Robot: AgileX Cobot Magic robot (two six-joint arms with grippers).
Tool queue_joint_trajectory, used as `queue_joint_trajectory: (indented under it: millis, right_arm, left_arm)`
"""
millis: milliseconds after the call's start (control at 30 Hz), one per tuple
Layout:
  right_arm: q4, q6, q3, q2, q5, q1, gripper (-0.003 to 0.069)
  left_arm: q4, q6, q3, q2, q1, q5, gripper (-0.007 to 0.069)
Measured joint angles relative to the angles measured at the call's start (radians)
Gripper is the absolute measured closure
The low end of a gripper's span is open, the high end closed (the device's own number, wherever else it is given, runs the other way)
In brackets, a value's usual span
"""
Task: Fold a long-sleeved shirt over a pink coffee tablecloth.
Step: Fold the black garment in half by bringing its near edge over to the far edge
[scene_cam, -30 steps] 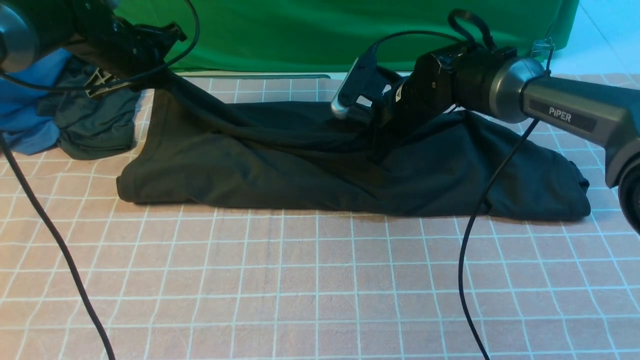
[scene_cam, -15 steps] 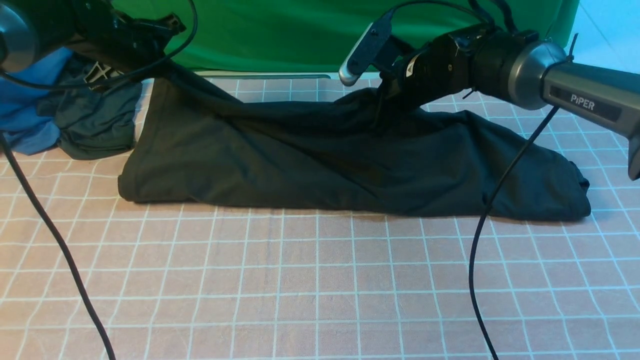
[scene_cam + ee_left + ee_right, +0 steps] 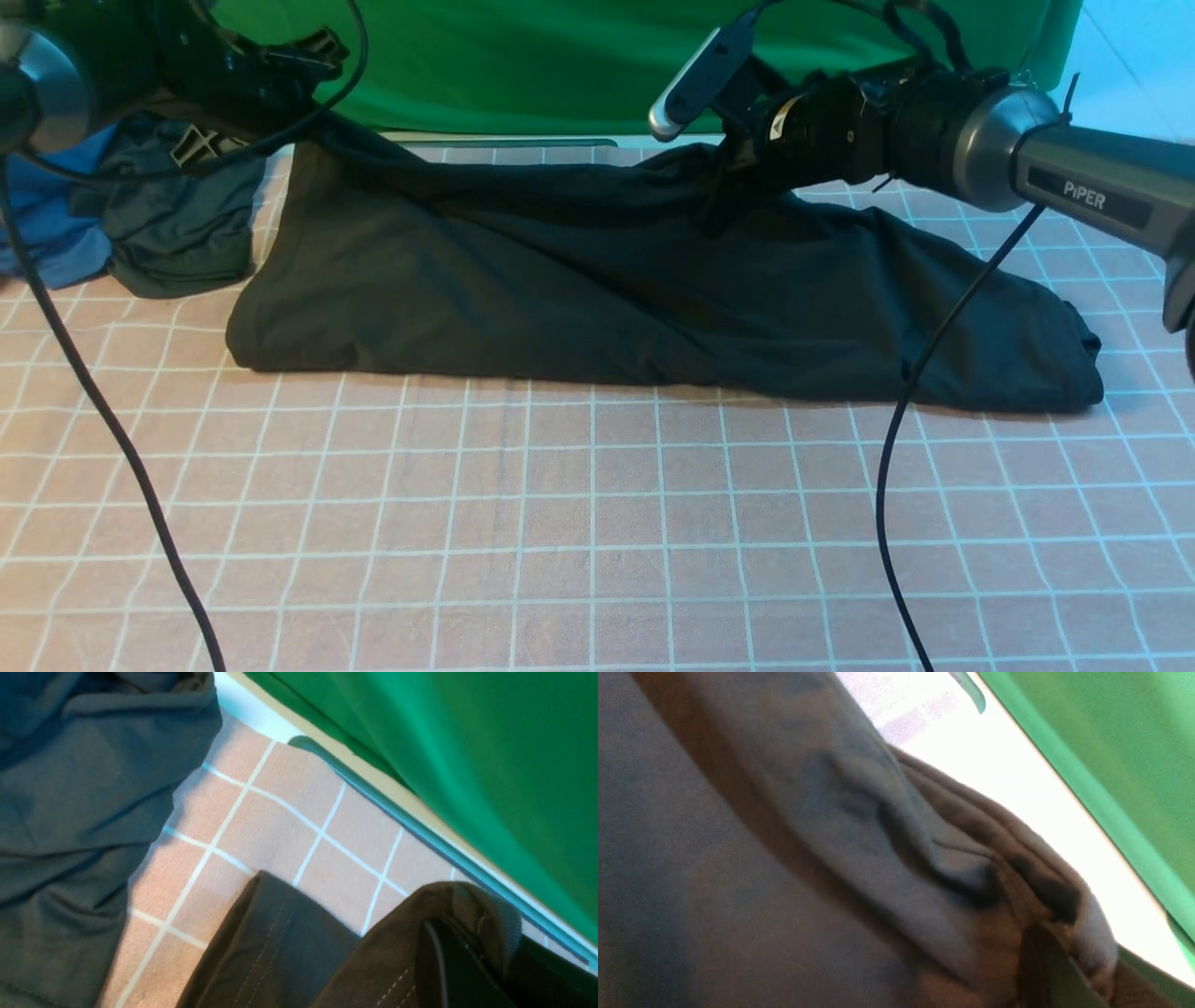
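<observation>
The right arm (image 3: 1092, 191) is a dark grey tube with white "PiPER" lettering (image 3: 1084, 195), widening into a rounded silver-grey collar (image 3: 985, 149) and then a black cylindrical wrist (image 3: 840, 135). A slim black camera (image 3: 698, 79) with a silver end sits on a bracket off that wrist. A thin black cable (image 3: 894, 448) trails from this arm, another from the left arm (image 3: 121, 56), which has the same silver collar and black housing. The left gripper (image 3: 462, 956) shows one matt black finger
</observation>
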Motion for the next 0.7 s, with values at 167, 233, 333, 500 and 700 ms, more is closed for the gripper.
queue_joint_trajectory:
  millis: [167, 233, 333, 500, 700]
  right_arm:
    - [0.000, 0.001, 0.000, 0.017, -0.060, -0.001, 0.0579]
    - [0.000, 0.004, 0.000, 0.025, -0.090, -0.005, 0.0579]
    - [0.000, 0.010, 0.000, 0.036, -0.116, -0.009, 0.0579]
    - [0.000, 0.011, 0.000, 0.053, -0.157, -0.010, 0.0579]
    - [0.000, 0.017, 0.000, 0.065, -0.239, -0.010, 0.0567]
  left_arm:
    - [0.015, -0.004, 0.000, 0.014, 0.006, -0.019, 0.0577]
    - [0.023, -0.004, 0.000, 0.021, 0.006, -0.027, 0.0577]
    - [0.030, -0.006, 0.000, 0.023, 0.006, -0.046, 0.0577]
    - [0.056, -0.003, 0.000, 0.028, 0.006, -0.053, 0.0575]
    - [0.088, 0.004, 0.000, 0.052, 0.006, -0.087, 0.0537]
